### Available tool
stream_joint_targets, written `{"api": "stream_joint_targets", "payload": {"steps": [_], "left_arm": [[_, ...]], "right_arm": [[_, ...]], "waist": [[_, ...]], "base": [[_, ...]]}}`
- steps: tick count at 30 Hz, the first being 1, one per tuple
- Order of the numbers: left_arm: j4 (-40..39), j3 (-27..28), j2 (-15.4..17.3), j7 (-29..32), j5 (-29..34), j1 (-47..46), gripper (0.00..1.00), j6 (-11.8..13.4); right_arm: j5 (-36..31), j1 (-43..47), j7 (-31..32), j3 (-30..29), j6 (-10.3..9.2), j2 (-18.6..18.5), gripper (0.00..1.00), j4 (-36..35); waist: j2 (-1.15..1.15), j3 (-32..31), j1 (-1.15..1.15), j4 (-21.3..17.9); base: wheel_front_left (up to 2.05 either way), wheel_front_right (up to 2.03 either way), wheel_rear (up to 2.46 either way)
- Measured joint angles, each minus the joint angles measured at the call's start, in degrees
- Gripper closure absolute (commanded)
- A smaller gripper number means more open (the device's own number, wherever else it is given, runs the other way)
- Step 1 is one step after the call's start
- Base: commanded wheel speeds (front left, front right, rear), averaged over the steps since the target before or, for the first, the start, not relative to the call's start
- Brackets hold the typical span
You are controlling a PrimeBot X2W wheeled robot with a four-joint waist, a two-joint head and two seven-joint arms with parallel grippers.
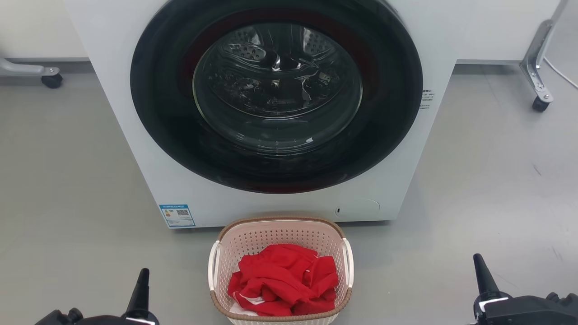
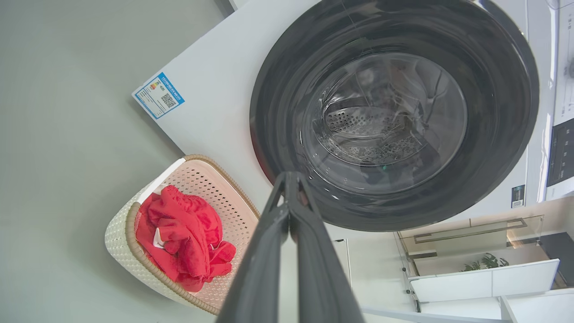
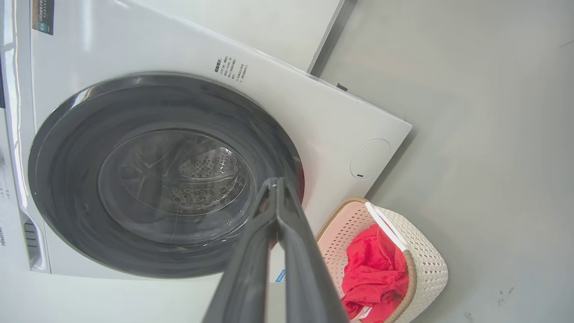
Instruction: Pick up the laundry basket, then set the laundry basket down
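The laundry basket (image 1: 280, 232) stands on the grey floor right in front of the washer, pale pink-cream with a brown woven rim and white side handles, holding a crumpled red cloth (image 1: 283, 279). It also shows as the laundry basket (image 2: 122, 242) and the laundry basket (image 3: 426, 264) in the wrist views. My left gripper (image 1: 143, 273) is low at the left, well clear of the basket, fingers pressed together with nothing between them (image 2: 289, 177). My right gripper (image 1: 477, 259) sits low at the right, also apart from the basket, its fingers shut on nothing (image 3: 274, 181).
A white front-loading washer (image 1: 149, 149) with a dark round glass door (image 1: 277, 95) closed stands directly behind the basket. Wheeled metal legs (image 1: 539, 101) stand at the back right, and a caster (image 1: 52, 80) at the back left. Grey floor lies on both sides of the basket.
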Motion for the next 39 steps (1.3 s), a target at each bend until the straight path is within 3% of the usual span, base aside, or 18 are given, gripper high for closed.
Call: {"api": "stream_joint_targets", "payload": {"steps": [29, 39], "left_arm": [[2.0, 5.0, -1.0, 5.6, -20.7, -4.2, 1.00, -3.8], [2.1, 5.0, -1.2, 5.7, -21.8, -4.4, 1.00, -4.2]], "right_arm": [[21.0, -1.5, 5.5, -7.9, 4.05, 0.4, 1.00, 1.3], [21.4, -2.2, 5.8, -8.1, 4.27, 0.4, 1.00, 1.4]], "waist": [[0.00, 0.1, 0.00, 0.5], [0.00, 0.1, 0.00, 0.5]], "base": [[0.00, 0.00, 0.00], [0.00, 0.00, 0.00]]}}
